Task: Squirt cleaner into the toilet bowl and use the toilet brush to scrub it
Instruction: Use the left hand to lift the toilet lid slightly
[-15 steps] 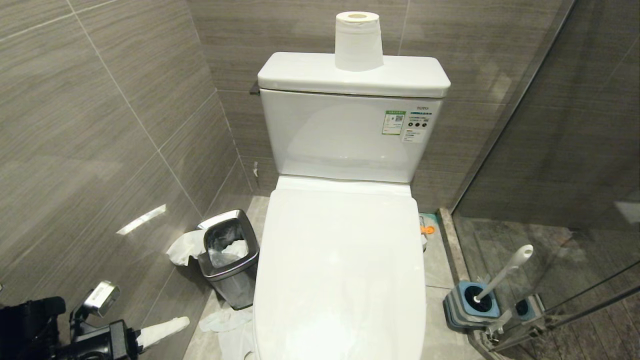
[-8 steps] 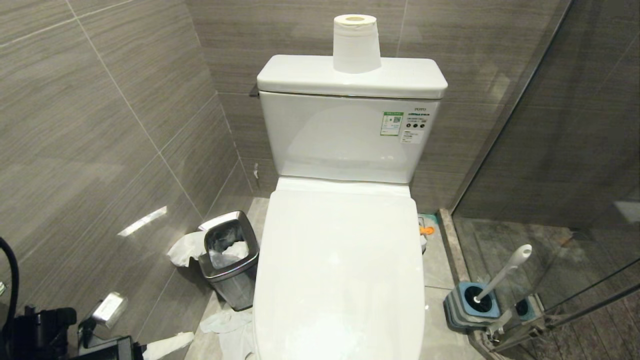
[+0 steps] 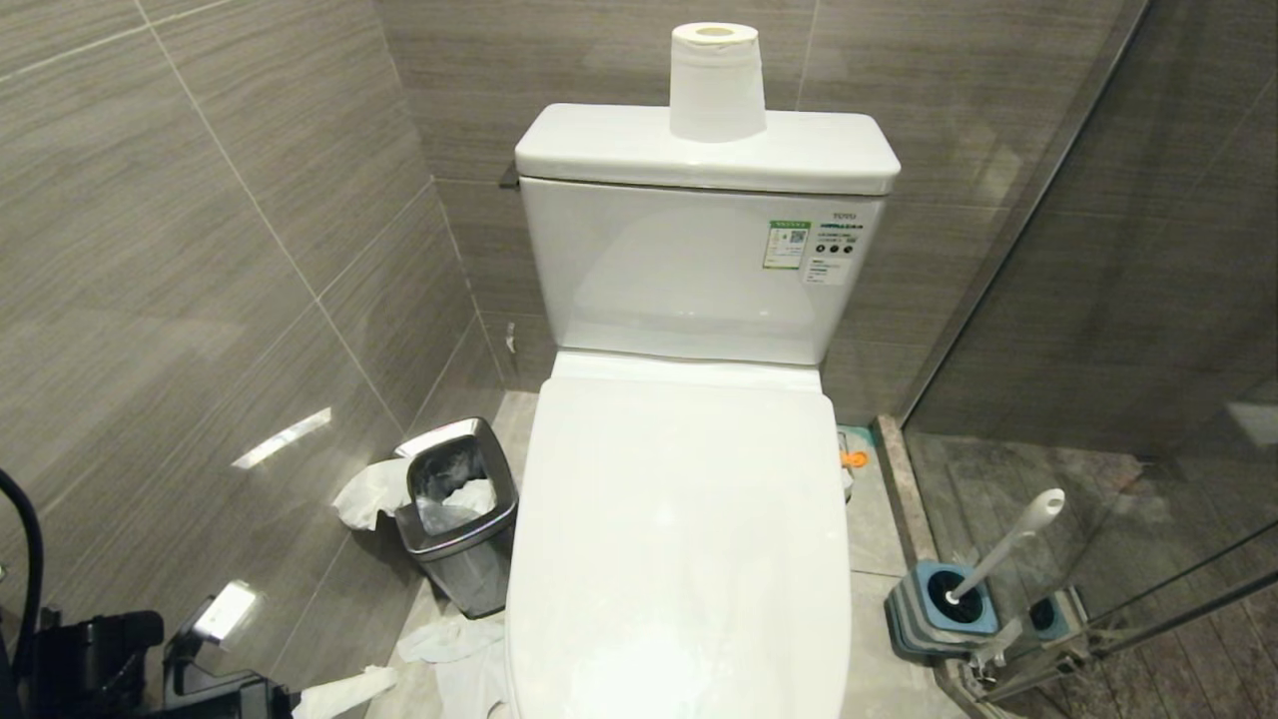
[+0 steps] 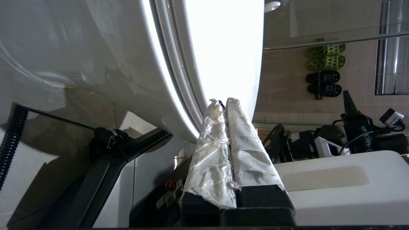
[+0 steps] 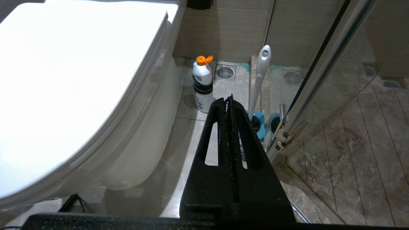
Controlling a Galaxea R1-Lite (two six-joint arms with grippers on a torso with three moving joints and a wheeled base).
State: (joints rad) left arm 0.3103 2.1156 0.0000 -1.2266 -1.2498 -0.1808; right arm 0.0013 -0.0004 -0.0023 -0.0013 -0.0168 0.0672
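Toilet bowl [image 3: 679, 539] sits with its lid down, the toilet brush [image 3: 1003, 547] waits in its holder on the floor, and the left gripper [image 4: 223, 103], jaws clenched on nothing, must lift that lid first.

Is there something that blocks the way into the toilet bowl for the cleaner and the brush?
Yes. The white lid lies closed over the toilet bowl, covering the basin completely. The toilet brush stands in its holder beside it.
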